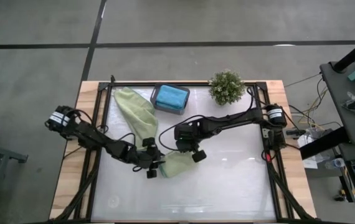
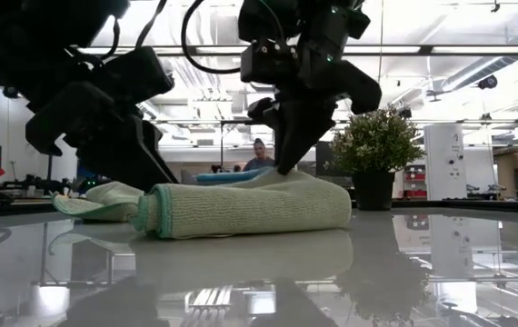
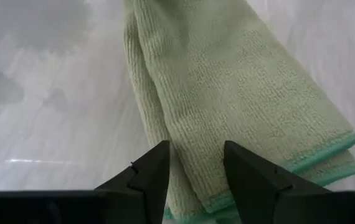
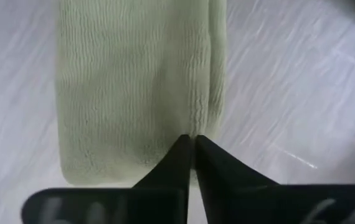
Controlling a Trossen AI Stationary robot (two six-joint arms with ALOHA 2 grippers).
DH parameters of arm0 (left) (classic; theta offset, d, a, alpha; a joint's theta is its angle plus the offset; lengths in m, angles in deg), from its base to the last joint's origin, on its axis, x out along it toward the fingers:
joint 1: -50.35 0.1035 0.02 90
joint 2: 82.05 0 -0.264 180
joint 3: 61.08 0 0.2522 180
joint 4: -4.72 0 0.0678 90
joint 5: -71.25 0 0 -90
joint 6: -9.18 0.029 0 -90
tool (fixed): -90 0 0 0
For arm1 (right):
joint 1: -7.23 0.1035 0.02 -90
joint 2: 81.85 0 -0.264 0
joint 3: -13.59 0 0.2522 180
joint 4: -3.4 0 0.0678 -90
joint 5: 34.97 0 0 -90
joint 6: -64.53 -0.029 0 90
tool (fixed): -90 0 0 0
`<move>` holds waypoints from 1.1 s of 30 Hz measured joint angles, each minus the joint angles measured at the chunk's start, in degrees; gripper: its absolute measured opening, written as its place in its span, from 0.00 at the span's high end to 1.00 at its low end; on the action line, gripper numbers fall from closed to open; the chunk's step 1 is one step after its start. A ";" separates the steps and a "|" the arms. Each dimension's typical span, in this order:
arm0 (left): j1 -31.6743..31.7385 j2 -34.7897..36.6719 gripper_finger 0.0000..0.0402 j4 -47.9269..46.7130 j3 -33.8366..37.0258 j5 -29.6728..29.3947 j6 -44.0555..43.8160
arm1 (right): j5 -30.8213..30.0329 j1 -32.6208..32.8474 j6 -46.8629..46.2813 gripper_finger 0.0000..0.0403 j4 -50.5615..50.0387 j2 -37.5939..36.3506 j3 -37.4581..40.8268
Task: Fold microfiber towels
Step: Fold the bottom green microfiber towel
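Right end effector (image 4: 192, 144) pinching shut on edge of folded sage towel (image 2: 250, 207), lying mid-desk. Left end effector (image 3: 193, 163) hovering part-open at towel's hem, gripping nothing. Risk: thin pinch slipping, fold springing apart. Second sage towel (image 1: 134, 112), tray (image 1: 170, 98), plant (image 1: 227, 87) crowding behind; left arm close alongside.

The high view looks straight down from well above the table (image 1: 227, 180), taking in its whole top with the folded sage green towel (image 1: 176, 165) near the middle. The low view sits at tabletop height, facing level across the surface toward the room, with that same towel (image 2: 250, 207) close before it and the potted plant (image 2: 374, 150) behind. Each wrist view looks down at this towel (image 3: 240, 106) (image 4: 134, 87) from very near, from opposite sides.
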State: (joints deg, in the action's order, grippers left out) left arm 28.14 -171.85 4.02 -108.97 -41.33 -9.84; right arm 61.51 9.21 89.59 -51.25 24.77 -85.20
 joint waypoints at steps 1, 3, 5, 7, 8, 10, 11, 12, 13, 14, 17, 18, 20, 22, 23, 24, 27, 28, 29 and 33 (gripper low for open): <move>0.00 0.00 0.67 -0.37 0.06 0.44 -0.14 | 0.00 0.00 0.00 0.97 0.00 -0.02 0.37; 0.00 0.00 0.72 -0.63 0.64 0.87 -0.18 | 0.00 0.00 0.00 0.98 0.61 0.00 1.39; 0.02 0.00 0.81 -0.88 0.94 0.96 -0.13 | -0.02 -0.02 -0.15 0.98 2.72 0.00 2.53; 0.02 0.02 0.92 -0.76 0.96 0.96 0.28 | -0.06 -0.02 -0.17 0.98 4.62 0.00 3.53; 0.02 0.04 0.96 -0.81 0.96 0.98 0.46 | -0.23 -0.04 -0.14 0.98 5.31 0.00 4.01; 0.07 0.25 0.98 -1.36 0.96 0.98 0.12 | -0.49 -0.05 -0.09 0.98 6.59 0.00 4.92; 0.11 0.34 0.98 -1.69 0.96 0.97 -0.09 | -0.50 -0.15 -0.09 0.98 7.23 0.00 5.33; 0.11 0.51 0.98 -2.08 0.97 0.98 -0.17 | -0.49 -0.15 -0.09 0.98 7.74 0.00 5.71; 0.11 0.71 0.98 -2.51 0.98 1.05 -0.20 | -0.50 -0.15 -0.11 0.98 8.41 0.00 6.14; 0.13 0.95 0.98 -2.95 0.98 1.21 -0.26 | -0.50 -0.15 -0.09 0.98 8.99 0.00 6.62; 0.34 1.86 0.98 -5.07 0.96 1.31 -1.48 | -0.52 -0.15 -0.22 0.98 11.15 0.02 8.01; 0.52 1.92 0.98 -5.59 0.98 1.37 -1.98 | -0.52 -0.15 -0.27 0.98 12.01 0.02 8.49; 0.84 1.92 0.98 -6.68 1.24 1.43 -3.39 | -0.52 -0.15 -0.24 0.98 13.90 0.02 9.56; 1.51 1.93 0.98 -6.87 1.64 1.44 -4.70 | -0.54 -0.15 -0.15 0.98 15.40 0.02 10.71; 1.80 1.88 0.98 -6.87 1.79 1.44 -5.16 | -0.55 -0.13 -0.19 0.98 15.81 0.04 11.02; 2.15 1.88 0.98 -7.06 1.85 1.46 -5.81 | -0.56 -0.13 -0.30 0.98 16.06 0.04 11.12; 2.99 1.88 0.98 -7.11 1.88 1.56 -6.18 | -0.66 -0.15 -0.80 0.98 16.25 0.04 11.12; 3.11 1.88 0.97 -7.11 1.88 1.57 -6.17 | -0.66 -0.15 -1.13 0.98 16.26 0.04 11.12; 3.22 1.88 0.97 -7.11 1.88 1.59 -6.17 | -0.66 -0.15 -1.24 0.98 16.24 0.06 11.12; 3.41 1.84 0.92 -7.13 1.88 1.66 -6.17 | -1.77 -0.15 -2.84 0.97 16.03 0.04 11.12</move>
State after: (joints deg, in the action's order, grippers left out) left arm 31.55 -170.02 -3.11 -107.09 -39.67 -16.01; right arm 59.74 9.06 86.75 -35.22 24.82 -74.08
